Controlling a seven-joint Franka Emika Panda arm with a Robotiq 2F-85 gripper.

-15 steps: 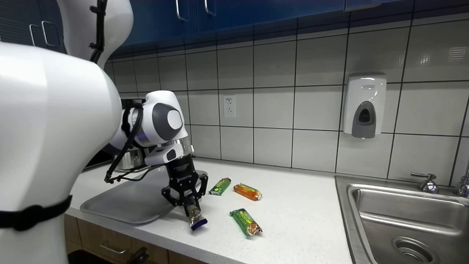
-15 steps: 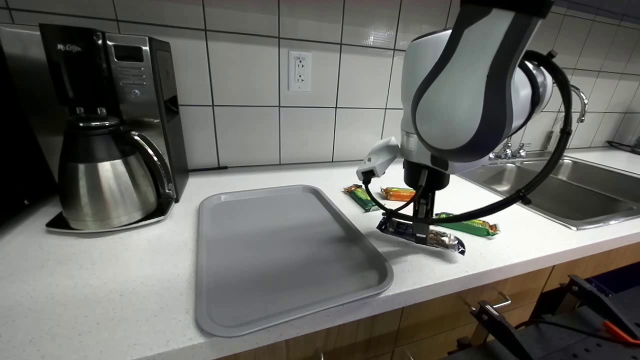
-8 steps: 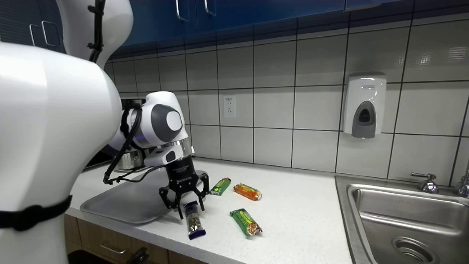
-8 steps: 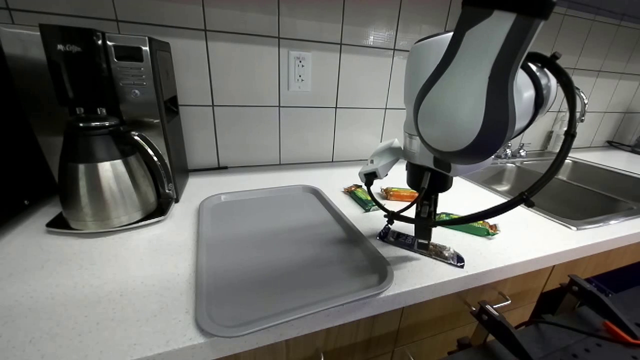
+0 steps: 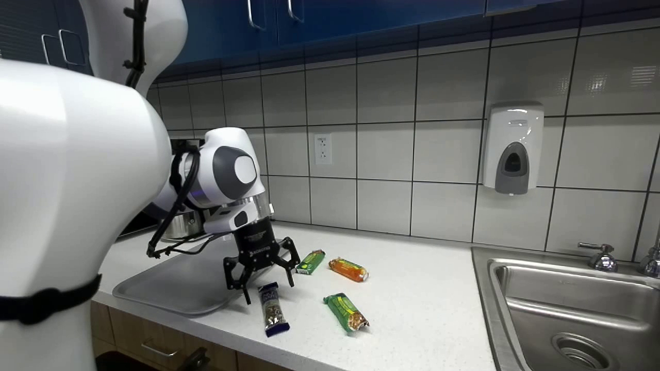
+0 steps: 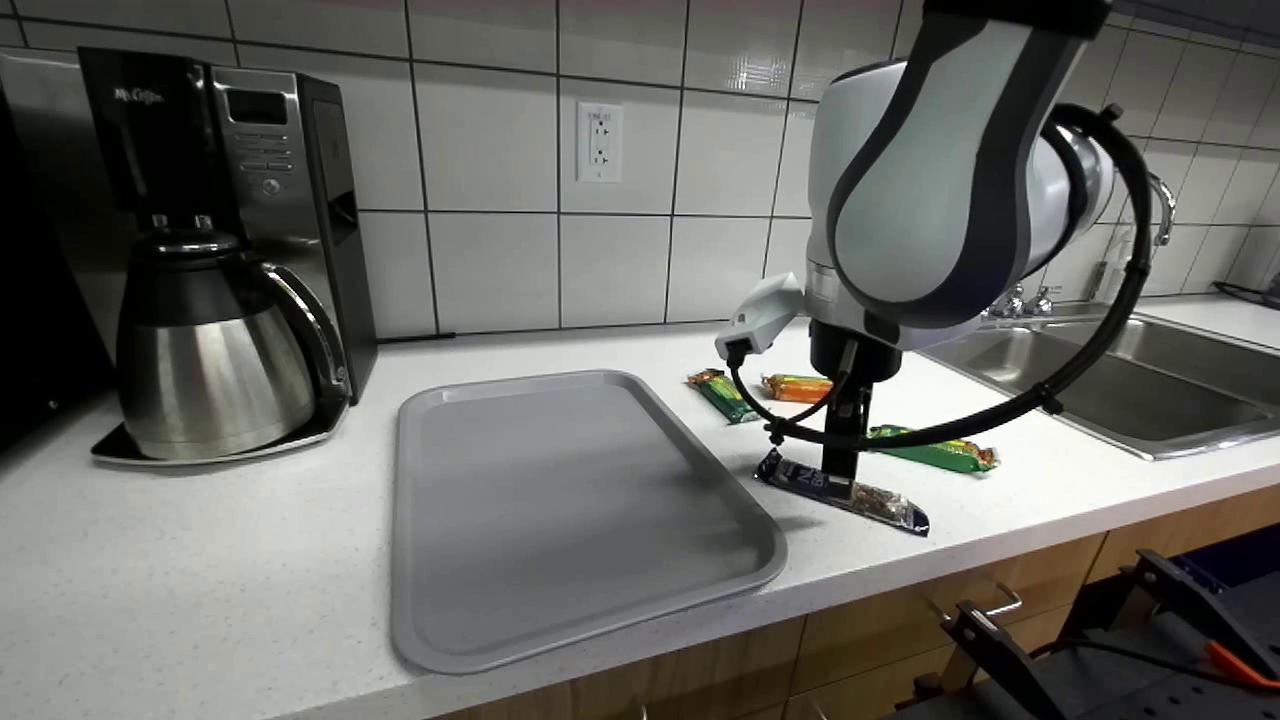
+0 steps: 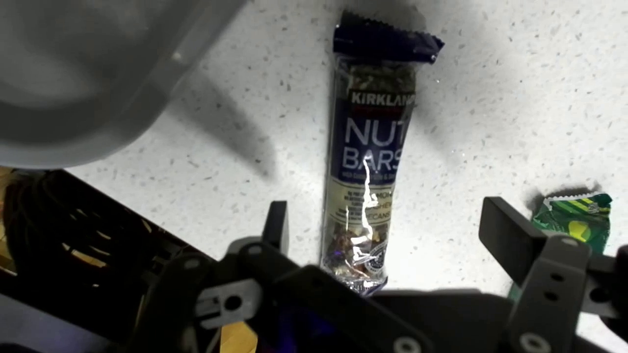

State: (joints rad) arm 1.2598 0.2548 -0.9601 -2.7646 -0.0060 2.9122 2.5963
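Note:
My gripper (image 5: pixel 270 294) stands wide open, its two black fingers (image 7: pixel 510 235) apart on either side of a nut bar (image 5: pixel 273 314). The bar has a clear wrapper with dark blue ends and lies flat on the white counter. In the wrist view the nut bar (image 7: pixel 370 162) runs lengthwise between the fingers, nearer the left one and touching neither; its lower end is partly covered by the gripper. In an exterior view a finger hides the middle of the nut bar (image 6: pixel 885 503).
A grey tray (image 6: pixel 560 480) lies beside the nut bar, with a coffee maker (image 6: pixel 220 250) further along. Two green-wrapped bars, one close (image 5: pixel 345 312) and one further back (image 5: pixel 310 262), and an orange-wrapped bar (image 5: pixel 348 269) lie on the counter. A sink (image 5: pixel 572 309) is set into it.
The gripper has opened and let go of the nut bar, which has dropped from a slightly raised tilt to lie flat on the counter. The arm has barely shifted.

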